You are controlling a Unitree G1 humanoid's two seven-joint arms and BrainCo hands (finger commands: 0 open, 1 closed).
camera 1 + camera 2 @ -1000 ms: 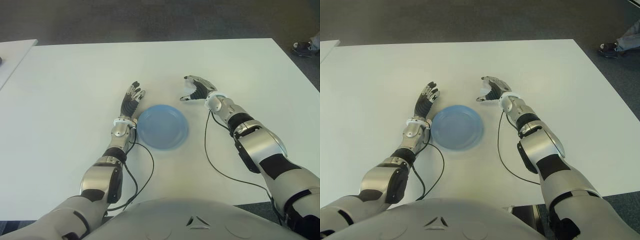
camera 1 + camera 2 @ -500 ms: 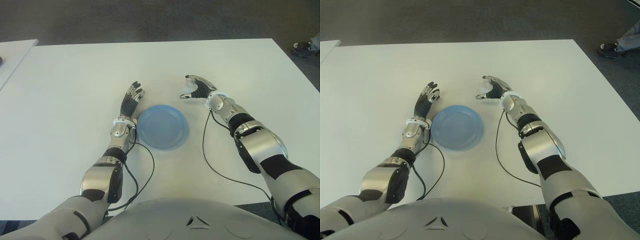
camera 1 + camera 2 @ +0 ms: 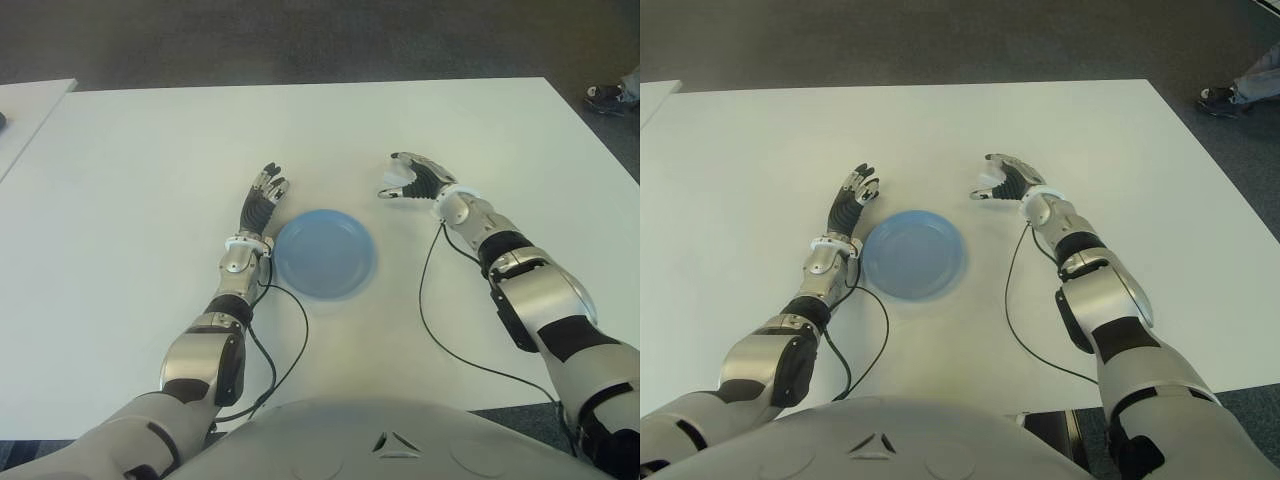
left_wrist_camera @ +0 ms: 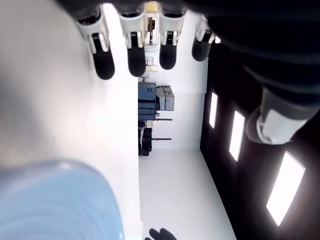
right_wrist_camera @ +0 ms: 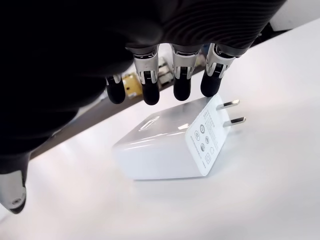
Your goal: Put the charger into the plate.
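A white charger (image 5: 170,145) lies on the tabletop (image 3: 150,180) beneath the right hand's (image 3: 415,178) spread fingers (image 5: 181,85), dragged along by the hand, right of the blue plate (image 3: 325,253); the left hand (image 3: 263,198) shows open beside the plate.

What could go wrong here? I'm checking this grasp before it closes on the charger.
1. The right robot hand hangs open over the charger, fingertips near only its top edge, so closing now may tip or push it instead of gripping.
2. The charger lies on its side with prongs exposed; a finger could catch on them.
3. The plate sits close to the left robot hand, so a drop could clip it.
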